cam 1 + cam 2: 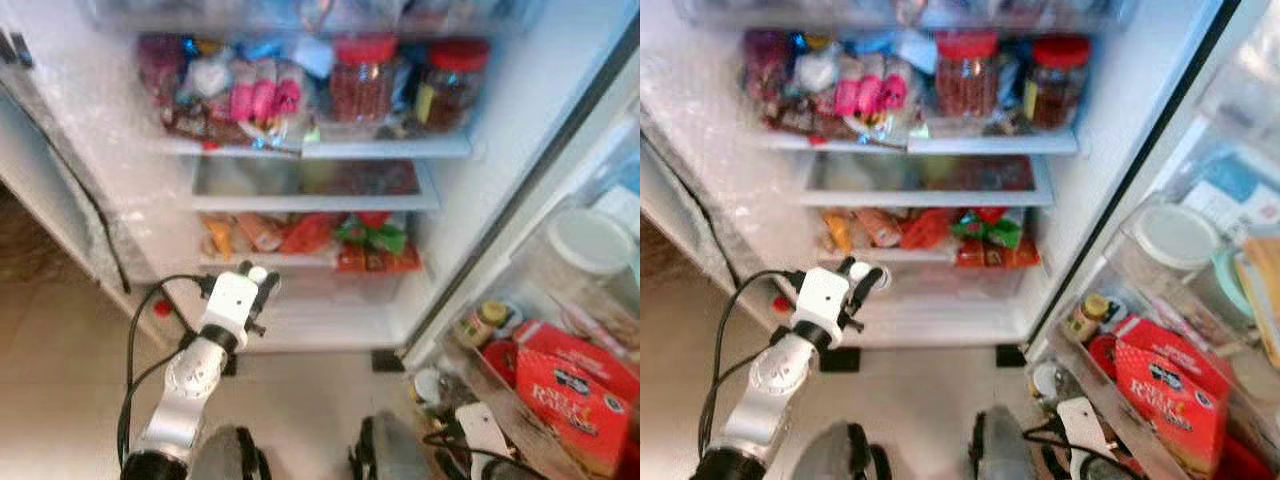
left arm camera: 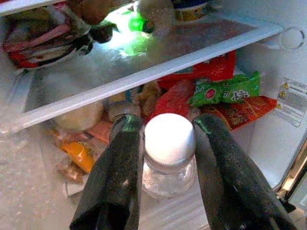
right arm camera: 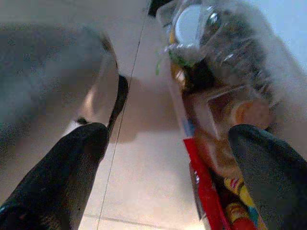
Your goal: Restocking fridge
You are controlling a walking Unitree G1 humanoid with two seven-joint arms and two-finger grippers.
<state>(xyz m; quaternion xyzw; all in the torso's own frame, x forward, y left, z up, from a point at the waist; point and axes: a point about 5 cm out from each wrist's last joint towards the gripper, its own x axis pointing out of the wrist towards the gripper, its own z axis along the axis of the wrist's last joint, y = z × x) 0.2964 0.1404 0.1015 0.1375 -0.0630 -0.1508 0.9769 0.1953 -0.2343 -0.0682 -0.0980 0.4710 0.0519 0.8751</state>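
**Left claw holds a jar at the open fridge**

The left claw [image 2: 165,158] is raised in front of the fridge [image 1: 90,160], level with the low shelves, its two black fingers [image 2: 120,167] closed against the sides of a small clear jar [image 2: 168,153] with a white lid. The jar sits upright between them and is held off any shelf. From the head the same jar's lid peeps out at the claw's tip [image 1: 257,273], just before the front edge of the bottom shelf [image 1: 320,320].

Behind the claw, the lower shelf carries orange, red and green packets [image 1: 340,240] packed from its left end to its right. Above it is a glass shelf [image 1: 310,180] with more food on it. The top shelf is crowded: pink and white bags [image 1: 250,95] toward the left, two red-lidded jars [image 1: 365,80] toward the right edge.

Further right, the open door's rack [image 1: 480,365] holds a red box [image 1: 575,395], a large white-lidded tub [image 1: 590,245] and some small bottles; the blur makes all labels but the red box's unreadable.

The right claw [image 3: 168,167] hangs low beside that door rack, over the tiled floor [image 3: 139,191], its fingers spread wide with nothing between them.
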